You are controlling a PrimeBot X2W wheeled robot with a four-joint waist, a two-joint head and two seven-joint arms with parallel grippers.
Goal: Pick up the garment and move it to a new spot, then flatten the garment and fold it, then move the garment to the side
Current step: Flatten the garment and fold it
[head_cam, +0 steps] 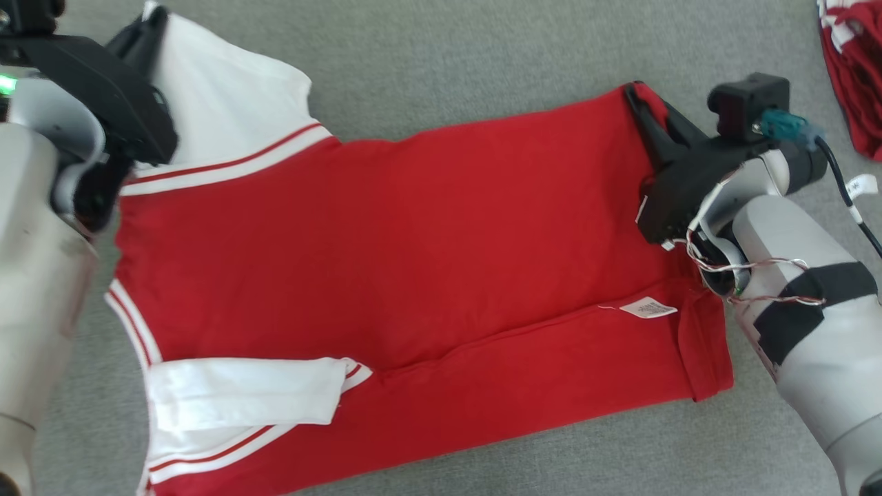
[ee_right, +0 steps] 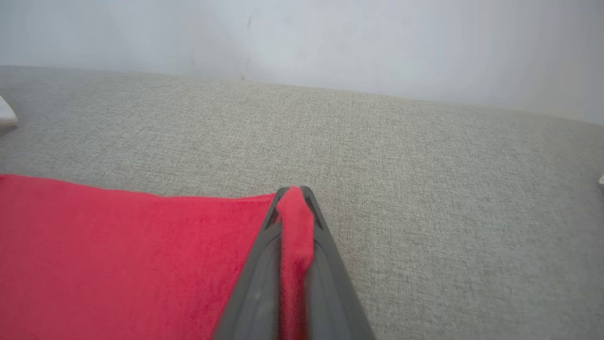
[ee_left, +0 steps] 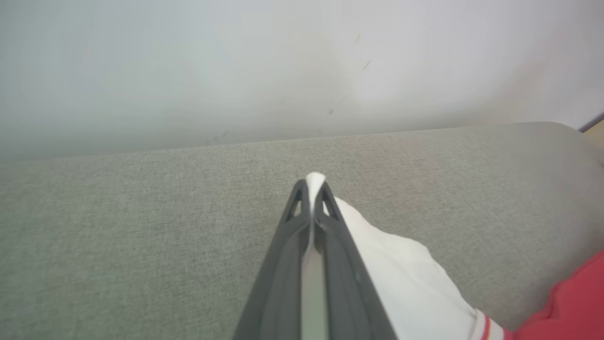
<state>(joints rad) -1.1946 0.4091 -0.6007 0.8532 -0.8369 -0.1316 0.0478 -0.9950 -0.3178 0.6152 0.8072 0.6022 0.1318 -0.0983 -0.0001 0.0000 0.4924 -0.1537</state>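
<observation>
The garment [head_cam: 413,255] is a red shirt with white, red-striped sleeves, spread across the grey surface with its lower edge folded over. My left gripper [head_cam: 153,21] at the upper left is shut on the far white sleeve [ee_left: 401,264]; white cloth shows between its fingertips [ee_left: 314,182]. At the upper right, my right gripper [head_cam: 637,96] is shut on the garment's far red hem corner [ee_right: 295,212], pinched between its two dark fingers. A small white care label [head_cam: 648,308] lies on the red cloth near the right arm.
The grey fabric surface [head_cam: 482,62] runs on beyond the garment to a pale wall [ee_right: 302,38]. Another red and white cloth [head_cam: 854,69] lies at the far right corner. The pale forearms stand at both sides of the head view.
</observation>
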